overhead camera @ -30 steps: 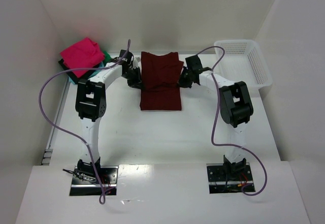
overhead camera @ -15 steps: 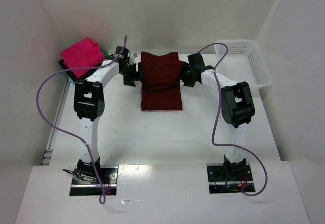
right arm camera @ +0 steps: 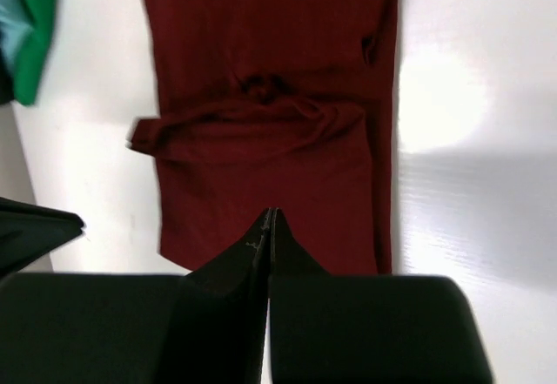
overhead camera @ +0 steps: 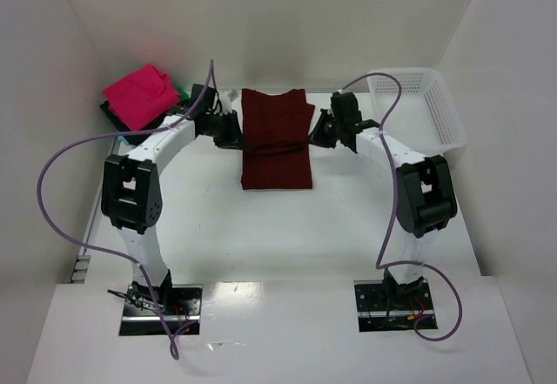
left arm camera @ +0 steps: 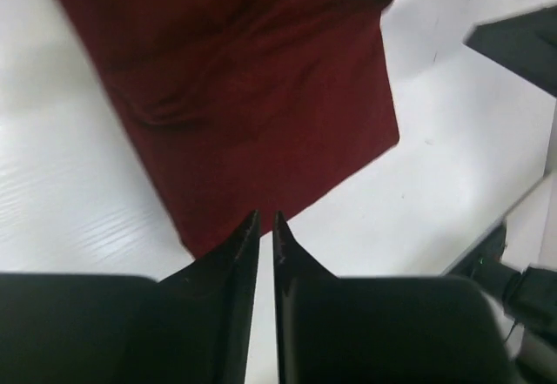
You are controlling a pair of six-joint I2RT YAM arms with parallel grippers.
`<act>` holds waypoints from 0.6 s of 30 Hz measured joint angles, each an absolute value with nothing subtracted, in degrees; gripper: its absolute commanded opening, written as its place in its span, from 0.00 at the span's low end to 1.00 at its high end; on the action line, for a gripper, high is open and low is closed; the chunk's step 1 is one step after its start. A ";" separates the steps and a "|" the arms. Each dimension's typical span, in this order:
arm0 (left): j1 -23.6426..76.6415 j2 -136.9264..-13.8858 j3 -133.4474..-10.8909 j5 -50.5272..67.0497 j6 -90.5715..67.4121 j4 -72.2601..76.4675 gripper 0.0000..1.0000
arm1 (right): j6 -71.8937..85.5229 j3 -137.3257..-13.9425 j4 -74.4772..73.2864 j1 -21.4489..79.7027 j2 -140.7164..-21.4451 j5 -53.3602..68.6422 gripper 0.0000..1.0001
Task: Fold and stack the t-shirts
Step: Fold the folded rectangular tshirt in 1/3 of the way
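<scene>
The maroon t-shirt (overhead camera: 275, 144) lies folded into a narrow strip at the far middle of the table, with a creased ridge across it (right arm camera: 261, 110). My left gripper (overhead camera: 233, 131) hovers at its left edge. In the left wrist view its jaws (left arm camera: 265, 218) are drawn together to a thin slit with nothing between them, above the shirt's corner (left arm camera: 252, 105). My right gripper (overhead camera: 318, 133) sits at the shirt's right edge, and its jaws (right arm camera: 270, 213) are shut and empty over the cloth. A stack of folded t-shirts topped by a bright pink one (overhead camera: 139, 95) stands far left, with green (right arm camera: 35, 27) under it.
A white mesh basket (overhead camera: 419, 110) stands at the far right against the wall. White walls close in the table on the left, back and right. Purple cables loop from both arms. Bare table (overhead camera: 278, 227) lies between the shirt and the arm bases.
Both grippers opened at the shirt's sides and then closed again without cloth in them. Both elbows swung outward. The maroon shirt stays flat in place.
</scene>
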State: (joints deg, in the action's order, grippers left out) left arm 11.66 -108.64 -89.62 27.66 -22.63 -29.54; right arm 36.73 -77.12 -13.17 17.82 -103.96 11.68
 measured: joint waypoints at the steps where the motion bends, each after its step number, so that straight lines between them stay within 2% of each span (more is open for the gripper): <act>1: 12.16 -109.45 -88.66 28.56 -22.68 -28.82 0.16 | 36.58 -76.64 -13.26 18.00 -104.90 12.21 0.00; 10: 13.58 -119.24 -85.21 30.65 -23.20 -26.28 0.15 | 36.34 -76.05 -13.26 20.80 -113.32 14.41 0.00; 18: 13.17 -125.25 -93.12 30.26 -24.16 -26.63 0.17 | 35.79 -82.39 -13.74 20.86 -118.69 13.15 0.03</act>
